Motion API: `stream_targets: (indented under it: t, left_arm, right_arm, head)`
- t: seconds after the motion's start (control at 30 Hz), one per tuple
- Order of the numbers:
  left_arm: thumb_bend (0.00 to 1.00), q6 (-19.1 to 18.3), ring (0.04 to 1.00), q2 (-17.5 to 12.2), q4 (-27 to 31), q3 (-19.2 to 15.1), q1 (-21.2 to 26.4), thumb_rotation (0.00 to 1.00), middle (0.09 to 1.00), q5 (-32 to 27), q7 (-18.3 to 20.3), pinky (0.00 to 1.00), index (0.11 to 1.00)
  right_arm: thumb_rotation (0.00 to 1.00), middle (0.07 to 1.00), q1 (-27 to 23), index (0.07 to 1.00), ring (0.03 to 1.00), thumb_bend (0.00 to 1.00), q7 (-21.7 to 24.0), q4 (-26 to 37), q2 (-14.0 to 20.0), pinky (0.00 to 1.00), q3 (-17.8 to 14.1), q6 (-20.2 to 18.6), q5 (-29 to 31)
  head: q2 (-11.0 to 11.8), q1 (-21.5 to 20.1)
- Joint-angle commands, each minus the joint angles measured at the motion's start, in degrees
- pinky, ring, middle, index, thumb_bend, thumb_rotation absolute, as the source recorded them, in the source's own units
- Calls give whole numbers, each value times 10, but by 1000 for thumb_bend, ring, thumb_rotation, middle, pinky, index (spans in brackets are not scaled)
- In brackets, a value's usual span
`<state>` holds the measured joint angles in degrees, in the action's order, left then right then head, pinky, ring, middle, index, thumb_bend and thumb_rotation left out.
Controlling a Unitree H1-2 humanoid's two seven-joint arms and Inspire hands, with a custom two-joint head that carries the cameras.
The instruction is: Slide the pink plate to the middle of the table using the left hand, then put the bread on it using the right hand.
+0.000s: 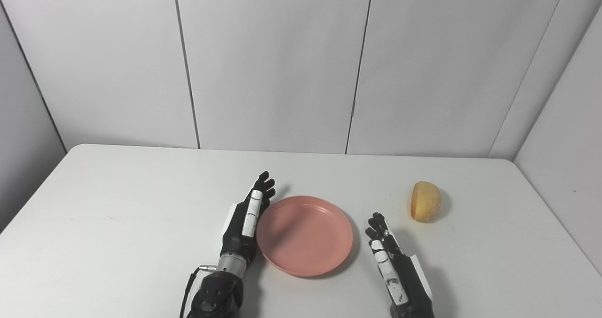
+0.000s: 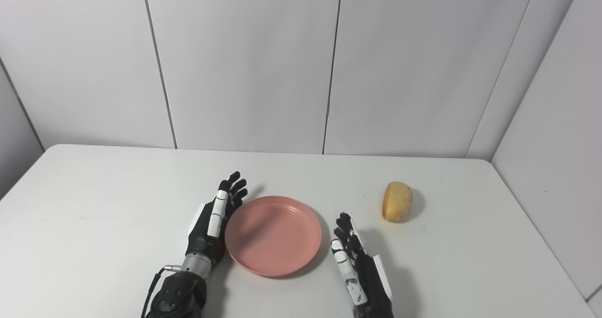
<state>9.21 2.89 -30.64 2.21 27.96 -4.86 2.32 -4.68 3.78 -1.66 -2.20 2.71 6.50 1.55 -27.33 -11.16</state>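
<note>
Left eye view shows my left hand (image 1: 247, 219) flat and open against the pink plate (image 1: 304, 235) (its left rim). Right of the plate my right hand (image 1: 392, 266) waits open; the bread (image 1: 426, 201) lies beyond. Pushing further risks overshooting the table (image 1: 117, 224) middle.

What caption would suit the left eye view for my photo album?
Left hand open against the pink plate mid-table; right hand open, bread lying beyond it.
</note>
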Motion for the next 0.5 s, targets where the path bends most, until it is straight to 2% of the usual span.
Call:
stream_targets:
  t: [0.0,0.23,0.47]
  left_arm:
    - [737,-3,953,10,11,4,0,1000,947,9,-2,982,932]
    - [725,-8,971,13,23,9,-6,1000,955,28,-6,987,934]
    - [735,10,978,6,7,6,-8,1000,959,29,-2,1000,938]
  right_arm:
    - [843,969,-18,973,965,606,1,9,-4,1000,1,30,5]
    - [847,973,-18,975,967,605,-1,9,-3,1000,1,31,2]
    - [852,977,-20,980,973,585,0,7,0,1000,-1,33,7]
  head:
    - [0,1]
    - [1,0]
    - [3,1]
